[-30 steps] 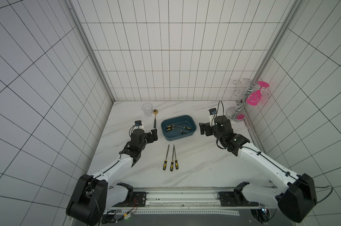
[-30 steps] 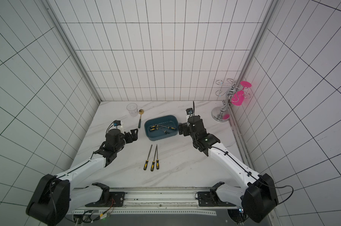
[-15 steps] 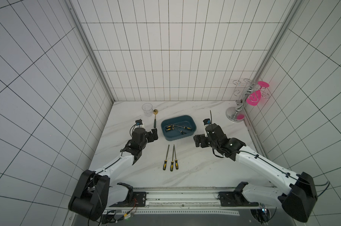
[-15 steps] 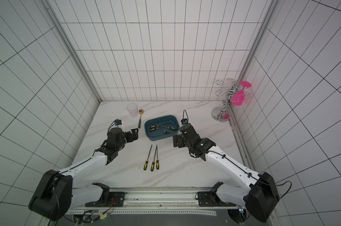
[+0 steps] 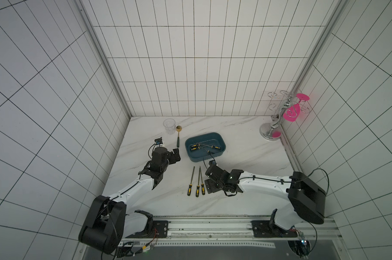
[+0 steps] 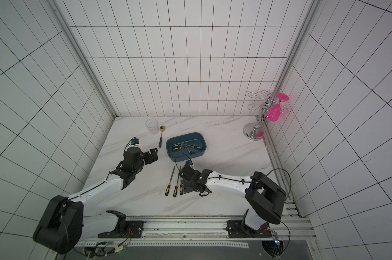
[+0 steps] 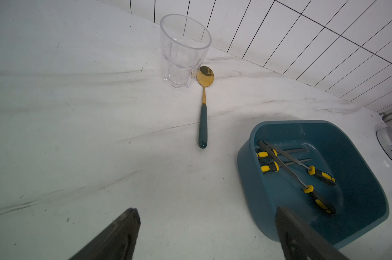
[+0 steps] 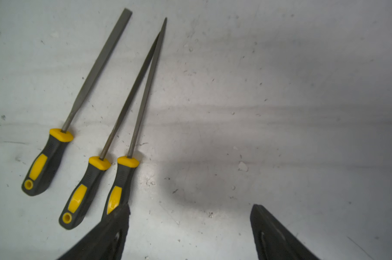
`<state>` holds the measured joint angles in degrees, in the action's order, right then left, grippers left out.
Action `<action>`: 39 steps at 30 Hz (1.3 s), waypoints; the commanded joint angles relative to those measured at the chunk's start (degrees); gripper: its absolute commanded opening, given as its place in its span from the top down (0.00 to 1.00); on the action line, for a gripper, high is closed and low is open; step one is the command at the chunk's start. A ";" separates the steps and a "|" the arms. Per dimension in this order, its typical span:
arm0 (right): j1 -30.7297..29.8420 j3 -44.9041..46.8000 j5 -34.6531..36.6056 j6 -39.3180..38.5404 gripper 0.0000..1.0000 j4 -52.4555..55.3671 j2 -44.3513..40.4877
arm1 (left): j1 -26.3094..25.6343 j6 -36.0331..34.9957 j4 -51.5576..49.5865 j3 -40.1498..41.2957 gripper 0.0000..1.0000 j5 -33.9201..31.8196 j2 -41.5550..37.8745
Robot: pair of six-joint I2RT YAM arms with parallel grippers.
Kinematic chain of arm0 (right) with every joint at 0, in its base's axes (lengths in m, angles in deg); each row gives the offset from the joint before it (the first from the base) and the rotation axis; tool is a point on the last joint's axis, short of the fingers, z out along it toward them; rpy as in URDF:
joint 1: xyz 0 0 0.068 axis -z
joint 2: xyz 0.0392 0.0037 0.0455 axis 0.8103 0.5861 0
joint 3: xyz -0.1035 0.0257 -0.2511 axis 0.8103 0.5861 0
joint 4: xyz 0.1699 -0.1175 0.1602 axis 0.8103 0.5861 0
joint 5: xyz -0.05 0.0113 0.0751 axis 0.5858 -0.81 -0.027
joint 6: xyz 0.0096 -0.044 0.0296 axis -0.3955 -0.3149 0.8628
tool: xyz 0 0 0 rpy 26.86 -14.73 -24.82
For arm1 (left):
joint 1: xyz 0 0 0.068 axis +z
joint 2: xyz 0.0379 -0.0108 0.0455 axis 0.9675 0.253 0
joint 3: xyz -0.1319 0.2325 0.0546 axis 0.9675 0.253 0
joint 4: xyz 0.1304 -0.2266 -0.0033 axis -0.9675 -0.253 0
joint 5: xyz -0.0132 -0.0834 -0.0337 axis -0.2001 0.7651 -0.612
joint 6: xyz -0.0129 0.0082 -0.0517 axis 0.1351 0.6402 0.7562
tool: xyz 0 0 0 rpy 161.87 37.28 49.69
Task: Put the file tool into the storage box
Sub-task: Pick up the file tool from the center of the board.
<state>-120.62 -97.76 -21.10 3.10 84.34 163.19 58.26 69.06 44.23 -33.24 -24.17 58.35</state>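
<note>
The right gripper [image 8: 190, 208] is released and empty, just beside the nearest file [image 8: 124, 177]. The left gripper [image 7: 208, 210], also released, is near the storage box [image 7: 249, 180].

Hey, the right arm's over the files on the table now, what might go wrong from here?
1. The right claw is open but offset: one finger overlaps the handle of the nearest file, so closing may shove it, not grip it.
2. That file's tip touches the middle file, so a lift may drag both.
3. The storage box already holds four crossed files; another could perch on them.
</note>
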 commanded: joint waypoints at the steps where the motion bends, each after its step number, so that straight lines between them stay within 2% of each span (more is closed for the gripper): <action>1: -2.06 -4.29 -0.03 1.64 0.14 -0.55 2.27 | 0.29 -0.05 -0.26 -1.33 0.02 -0.83 -0.63; 17: -3.37 -8.96 1.83 0.42 0.14 4.19 8.62 | 0.34 0.01 -0.24 -1.30 0.02 -0.75 -0.67; 28: -2.69 -5.05 6.94 -0.08 0.14 7.00 4.61 | 0.29 0.10 -0.15 -1.29 0.02 -0.53 -0.50; 33: -2.43 -4.25 4.92 -2.09 0.15 6.30 1.86 | 0.29 0.17 -0.07 -1.34 0.02 -0.23 -0.23; 39: -2.77 -6.52 -0.01 -2.14 0.18 5.41 3.43 | 0.29 0.16 -0.06 -1.41 0.02 -0.31 -0.28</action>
<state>-123.46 -103.50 -18.87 1.57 89.41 165.88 58.26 69.08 43.96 -33.24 -24.50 58.33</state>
